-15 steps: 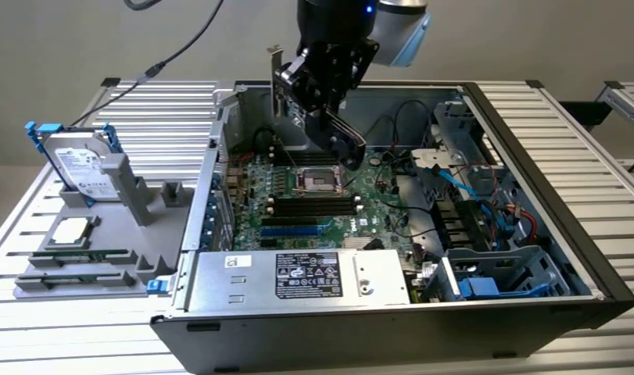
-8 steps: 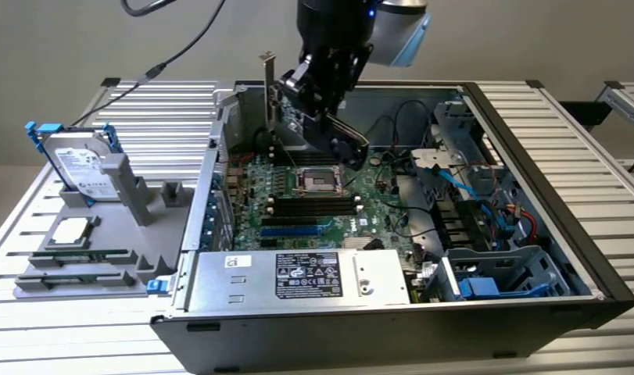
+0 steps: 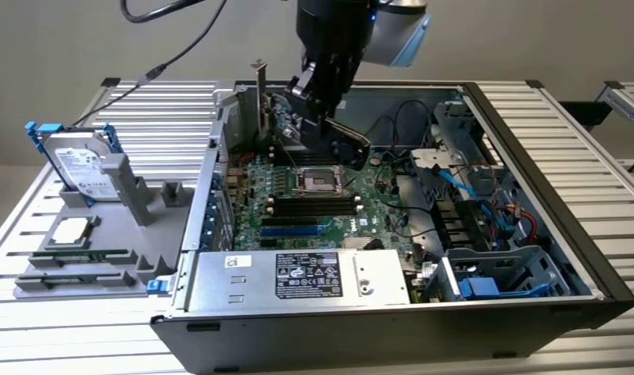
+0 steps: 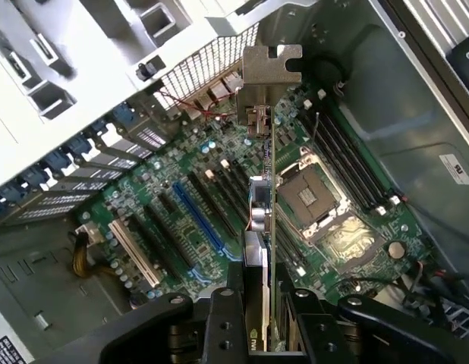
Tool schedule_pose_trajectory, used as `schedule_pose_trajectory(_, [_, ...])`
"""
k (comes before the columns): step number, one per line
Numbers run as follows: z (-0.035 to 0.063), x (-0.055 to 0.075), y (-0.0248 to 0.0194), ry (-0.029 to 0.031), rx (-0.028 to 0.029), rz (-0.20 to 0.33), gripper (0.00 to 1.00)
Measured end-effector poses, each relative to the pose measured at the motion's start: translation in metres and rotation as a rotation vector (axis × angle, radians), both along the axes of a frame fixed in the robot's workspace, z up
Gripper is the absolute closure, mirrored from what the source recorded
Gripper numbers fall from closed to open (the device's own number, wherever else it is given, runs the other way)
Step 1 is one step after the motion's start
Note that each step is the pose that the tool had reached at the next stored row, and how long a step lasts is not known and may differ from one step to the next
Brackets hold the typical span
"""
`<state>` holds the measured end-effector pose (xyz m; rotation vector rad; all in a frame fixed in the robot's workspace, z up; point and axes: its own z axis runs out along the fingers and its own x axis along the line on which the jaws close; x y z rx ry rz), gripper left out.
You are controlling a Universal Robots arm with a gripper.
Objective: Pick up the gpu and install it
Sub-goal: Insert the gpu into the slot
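Observation:
The gpu (image 3: 288, 129) hangs tilted above the motherboard (image 3: 295, 223), inside the open computer case (image 3: 567, 234) near its back wall. Its silver end bracket (image 3: 263, 82) sticks up at the exterior view's left. My gripper (image 3: 319, 98) comes down from above and is shut on the card. In the wrist view the gpu (image 4: 272, 174) shows edge-on, with the bracket (image 4: 271, 72) at its far end. It is clamped between my black fingers (image 4: 223, 322), above the expansion slots. The card's lower edge is clear of the board.
A blue slot (image 4: 196, 220), a white slot (image 4: 132, 246) and the processor socket (image 4: 310, 193) lie below the card. Cables and drive cages fill the case's right side (image 3: 473, 203). A power supply (image 3: 295, 277) sits at the front. Outside, a grey holder (image 3: 129, 203) carries a hard drive (image 3: 82, 168) and memory strips (image 3: 72, 258).

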<state>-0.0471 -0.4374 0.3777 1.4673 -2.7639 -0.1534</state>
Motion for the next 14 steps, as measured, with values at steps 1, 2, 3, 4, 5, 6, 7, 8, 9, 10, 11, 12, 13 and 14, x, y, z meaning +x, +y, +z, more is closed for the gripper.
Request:
schedule_pose_trajectory(1, [-0.0008, 0.0, 0.0, -0.0006, 0.0, 0.019, 0.73])
schedule_pose_trajectory(2, [-0.0015, 0.0, 0.0, -0.0012, 0.0, 0.038, 0.73])
schedule_pose_trajectory(3, [-0.0023, 0.0, 0.0, -0.0017, 0.0, 0.055, 0.73])
schedule_pose_trajectory(4, [-0.003, 0.0, 0.0, -0.0022, 0.0, 0.074, 0.73])
schedule_pose_trajectory(5, [-0.0036, 0.0, 0.0, -0.0025, -0.0001, 0.091, 0.73])
schedule_pose_trajectory(6, [-0.0043, 0.0, 0.0, -0.0029, 0.0, 0.11, 0.73])
schedule_pose_trajectory(7, [-0.005, 0.0, 0.0, -0.0032, 0.0, 0.128, 0.73])
schedule_pose_trajectory(8, [-0.0057, 0.0, 0.0, -0.0036, 0.0, 0.146, 0.73])
schedule_pose_trajectory(9, [-0.0064, 0.0, 0.0, -0.0043, 0.0, 0.164, 0.73])
schedule_pose_trajectory(10, [-0.0071, 0.0, 0.0, -0.0051, 0.0, 0.182, 0.73])
schedule_pose_trajectory(11, [-0.0078, 0.0, 0.0, -0.0061, -0.0001, 0.201, 0.73])
schedule_pose_trajectory(12, [-0.0084, 0.0, 0.0, -0.0069, -0.0002, 0.219, 0.73])
schedule_pose_trajectory(13, [-0.009, 0.0, 0.0, -0.0075, -0.0003, 0.238, 0.73])
schedule_pose_trajectory(14, [-0.0096, 0.0, 0.0, -0.0078, -0.0001, 0.254, 0.73])
